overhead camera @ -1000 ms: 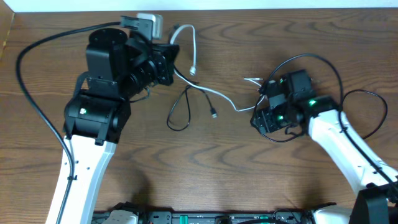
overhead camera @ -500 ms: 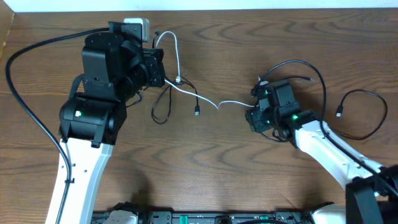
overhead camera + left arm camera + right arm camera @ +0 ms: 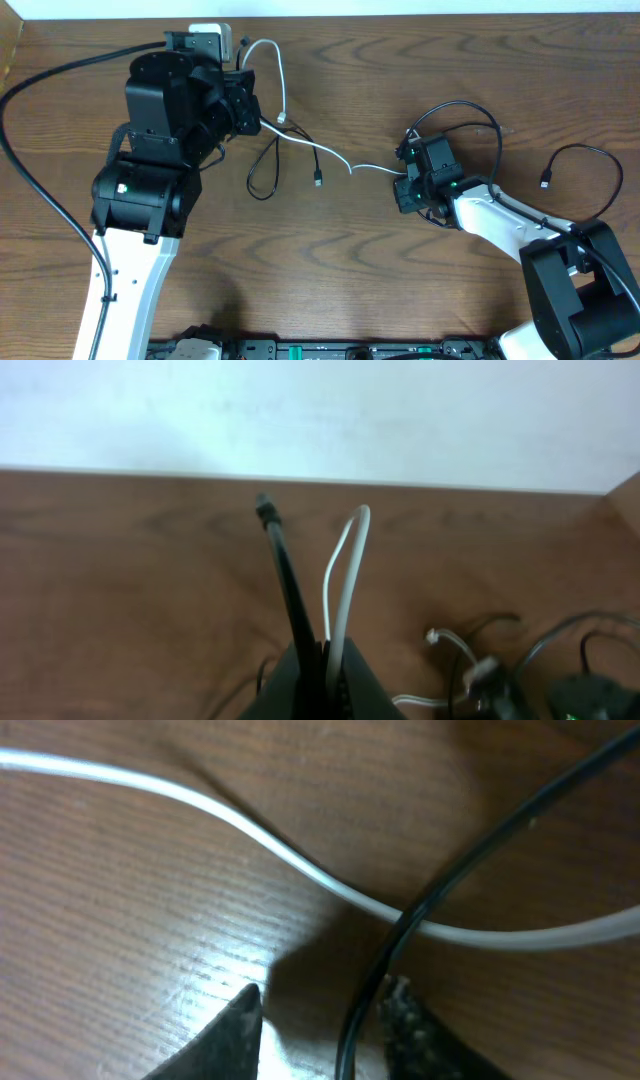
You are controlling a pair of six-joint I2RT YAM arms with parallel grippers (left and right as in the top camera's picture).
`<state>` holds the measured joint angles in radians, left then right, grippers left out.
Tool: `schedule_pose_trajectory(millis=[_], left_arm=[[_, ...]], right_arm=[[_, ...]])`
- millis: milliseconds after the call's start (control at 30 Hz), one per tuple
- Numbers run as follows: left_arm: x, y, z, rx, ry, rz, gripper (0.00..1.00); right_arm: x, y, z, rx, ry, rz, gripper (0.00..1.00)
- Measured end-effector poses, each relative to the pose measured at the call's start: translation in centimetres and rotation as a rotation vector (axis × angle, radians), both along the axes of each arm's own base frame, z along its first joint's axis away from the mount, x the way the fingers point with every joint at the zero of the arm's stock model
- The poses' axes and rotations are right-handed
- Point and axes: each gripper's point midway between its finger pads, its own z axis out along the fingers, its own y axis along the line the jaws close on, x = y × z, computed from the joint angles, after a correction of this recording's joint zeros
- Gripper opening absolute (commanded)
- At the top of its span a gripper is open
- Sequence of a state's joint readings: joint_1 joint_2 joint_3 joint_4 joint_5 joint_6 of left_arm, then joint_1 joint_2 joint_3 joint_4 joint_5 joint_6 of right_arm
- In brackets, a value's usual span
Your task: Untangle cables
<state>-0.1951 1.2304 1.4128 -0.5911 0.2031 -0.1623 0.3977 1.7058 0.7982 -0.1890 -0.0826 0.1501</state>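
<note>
My left gripper (image 3: 254, 110) (image 3: 325, 665) is shut on both cables, near the table's back edge. The black cable (image 3: 285, 575) and the white cable (image 3: 345, 565) rise side by side out of its jaws. Seen from overhead, the white cable (image 3: 330, 153) runs right across the table to my right gripper (image 3: 404, 186). The black cable (image 3: 262, 172) hangs in a small loop below the left gripper, its plug (image 3: 317, 181) lying on the wood. In the right wrist view, my right gripper (image 3: 325, 1020) has its jaws apart. A black cord (image 3: 375, 975) lies between them against the right fingertip (image 3: 405, 1020) and crosses the white cable (image 3: 300, 865).
A thin black wire (image 3: 470, 108) loops over the right wrist. Another black cord (image 3: 600, 190) with a free plug end curls at the far right. A thick black wire (image 3: 45, 85) trails from the left arm. The wall edge runs just behind the left gripper.
My right gripper has come down towards the table, moving slightly left, and its jaws have narrowed. My left gripper has shifted slightly left, still holding both cables.
</note>
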Motion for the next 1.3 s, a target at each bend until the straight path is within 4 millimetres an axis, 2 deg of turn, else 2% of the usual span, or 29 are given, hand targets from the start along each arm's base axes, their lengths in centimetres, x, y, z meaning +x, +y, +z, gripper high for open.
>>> schedule_pose_trajectory(millis=[200,300,367,467,567,667,800,900,1033,1200,1300], left_arm=[[-1.1,0.2,-3.7,0.029,0.157,0.001,0.07],[-0.9,0.2,-6.5,0.046,0.262,0.004,0.08],[-0.7,0.1,-8.7,0.051,0.345,0.012,0.08],[-0.2,-0.2,-11.8,0.069,0.444,0.012,0.08],[0.1,-0.9,-14.9,0.09,0.539,-0.002,0.08],[0.1,-1.8,-17.3,0.11,0.612,-0.019,0.08],[0.1,-2.6,-19.1,0.123,0.659,-0.033,0.08],[0.2,-2.6,-19.6,0.126,0.673,-0.031,0.08],[0.2,-2.6,-19.6,0.126,0.674,-0.031,0.08],[0.1,-2.6,-19.6,0.126,0.676,-0.031,0.08],[0.1,-2.6,-19.6,0.126,0.677,-0.031,0.08]], right_arm=[[-0.1,-0.1,-0.2,0.015,0.019,-0.045,0.01],[-0.8,-0.4,-0.1,0.013,0.056,-0.069,0.01],[-1.9,-1.1,0.1,-0.002,0.114,-0.084,0.01],[-3.2,-2.5,1.3,-0.024,0.185,-0.115,0.01],[-2.7,-3.6,4.4,-0.025,0.203,-0.151,0.01],[-0.6,-5.1,9.4,0.002,0.149,-0.201,0.01],[1.9,-7.9,15.9,0.054,0.048,-0.263,0.01],[3.3,-9.7,19.8,0.117,-0.021,-0.275,0.01],[5.1,-10.9,24.4,0.261,-0.125,-0.234,0.01],[7.1,-13.2,29.5,0.391,-0.289,-0.21,0.01],[7.7,-14.9,30.4,0.393,-0.338,-0.233,0.01]])
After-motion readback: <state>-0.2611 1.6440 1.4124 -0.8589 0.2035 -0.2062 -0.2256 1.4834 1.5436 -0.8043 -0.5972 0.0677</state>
